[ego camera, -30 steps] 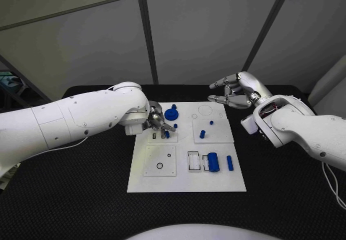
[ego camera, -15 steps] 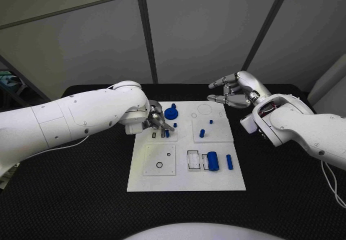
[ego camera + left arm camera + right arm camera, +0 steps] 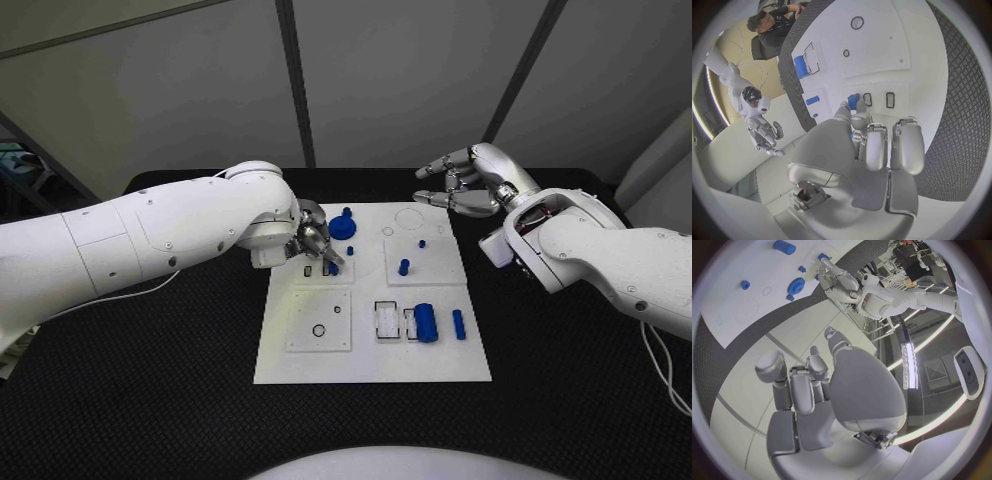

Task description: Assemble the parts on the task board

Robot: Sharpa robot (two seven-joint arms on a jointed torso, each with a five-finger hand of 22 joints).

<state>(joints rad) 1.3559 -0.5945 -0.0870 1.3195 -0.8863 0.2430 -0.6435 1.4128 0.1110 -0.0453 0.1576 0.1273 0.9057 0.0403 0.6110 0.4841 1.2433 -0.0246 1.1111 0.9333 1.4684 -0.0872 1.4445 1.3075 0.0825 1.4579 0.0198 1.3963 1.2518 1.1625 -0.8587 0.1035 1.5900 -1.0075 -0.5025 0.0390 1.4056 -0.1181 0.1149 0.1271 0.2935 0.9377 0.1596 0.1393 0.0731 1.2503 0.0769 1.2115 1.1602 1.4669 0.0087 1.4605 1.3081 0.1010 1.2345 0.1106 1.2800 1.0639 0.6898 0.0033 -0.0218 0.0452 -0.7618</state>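
The white task board (image 3: 372,355) lies in the middle of the black table. My left hand (image 3: 315,243) hovers low over the board's far left section, and its thumb and a finger are just over a small blue peg (image 3: 333,267) (image 3: 854,101) right beside two small rectangular slots (image 3: 890,99). My right hand (image 3: 469,186) hangs over the board's far right corner with its fingers (image 3: 792,385) curled in on nothing. On the board are a blue gear (image 3: 343,228) (image 3: 797,286), an upright blue peg (image 3: 405,267), a thick blue cylinder (image 3: 427,324) (image 3: 801,66) and a thin blue bar (image 3: 460,325).
A black ring (image 3: 319,330) and a smaller ring (image 3: 338,310) lie on the board's near left plate. A white insert (image 3: 387,320) sits in a black frame next to the cylinder. Black table (image 3: 144,400) surrounds the board on all sides.
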